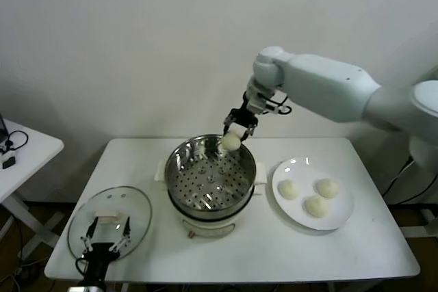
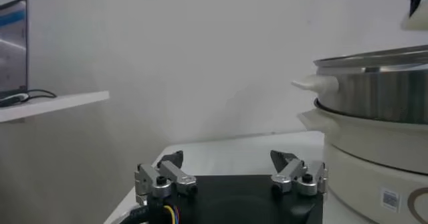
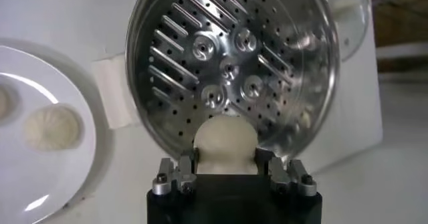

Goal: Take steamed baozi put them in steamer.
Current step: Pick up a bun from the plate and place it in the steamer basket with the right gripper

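My right gripper point(image 1: 233, 135) is shut on one creamy baozi point(image 1: 230, 141) and holds it above the far rim of the steel steamer point(image 1: 179, 157). In the right wrist view the baozi point(image 3: 225, 145) sits between the fingers, over the edge of the empty perforated basket point(image 3: 227, 65). Three more baozi lie on the white plate point(image 1: 298, 213): one on its left point(image 1: 288, 189), one at the back point(image 1: 327, 187), one in front point(image 1: 315, 206). My left gripper point(image 1: 104, 239) is open and empty, parked low at the table's front left; it also shows in the left wrist view point(image 2: 231, 172).
A round glass lid point(image 1: 140, 210) lies flat left of the steamer, under my left gripper. The steamer's white base point(image 2: 374, 158) stands close beside the left gripper. A small side table point(image 1: 20, 152) stands at the far left. The wall is close behind the table.
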Robot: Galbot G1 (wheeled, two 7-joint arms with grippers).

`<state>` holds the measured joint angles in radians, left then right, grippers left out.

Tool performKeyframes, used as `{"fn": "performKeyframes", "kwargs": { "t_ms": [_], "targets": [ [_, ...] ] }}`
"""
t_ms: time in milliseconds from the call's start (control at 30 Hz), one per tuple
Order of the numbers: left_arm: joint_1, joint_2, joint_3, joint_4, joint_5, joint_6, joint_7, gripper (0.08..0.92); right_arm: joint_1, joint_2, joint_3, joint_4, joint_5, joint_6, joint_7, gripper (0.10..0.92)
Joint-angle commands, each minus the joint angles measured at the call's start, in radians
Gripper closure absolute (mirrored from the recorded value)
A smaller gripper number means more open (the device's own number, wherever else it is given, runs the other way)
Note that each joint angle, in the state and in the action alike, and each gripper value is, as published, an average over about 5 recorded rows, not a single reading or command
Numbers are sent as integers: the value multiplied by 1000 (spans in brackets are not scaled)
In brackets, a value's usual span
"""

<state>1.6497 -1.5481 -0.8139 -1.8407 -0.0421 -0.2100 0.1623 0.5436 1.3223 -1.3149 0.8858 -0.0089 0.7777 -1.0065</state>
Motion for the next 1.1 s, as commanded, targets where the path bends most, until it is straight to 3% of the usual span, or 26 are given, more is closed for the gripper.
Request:
{"fn": "performKeyframes", "kwargs": {
  "t_ms": [33,367,533,733,933,1100],
  "targets": [
    [0,0,0,3,1,0,0,177,-110,99,57,-136,-144,95,36,446],
    [-5,0,2,10,-3,-3,0,177,-122,160,86,-235,-162,95,66,438],
    [-4,0,3,8,-4,-4,-1,177,-126,170,91,-252,-157,95,75,362],
    [1,-1,6,4,-5,-7,-1,177,-117,158,79,-234,-123,95,51,335],
    [5,-6,9,-4,-2,-8,-1,177,-44,118,24,-173,53,95,20,236],
    [9,-11,10,-13,2,-8,-1,177,67,55,-72,-126,221,95,-7,204]
  ]
}}
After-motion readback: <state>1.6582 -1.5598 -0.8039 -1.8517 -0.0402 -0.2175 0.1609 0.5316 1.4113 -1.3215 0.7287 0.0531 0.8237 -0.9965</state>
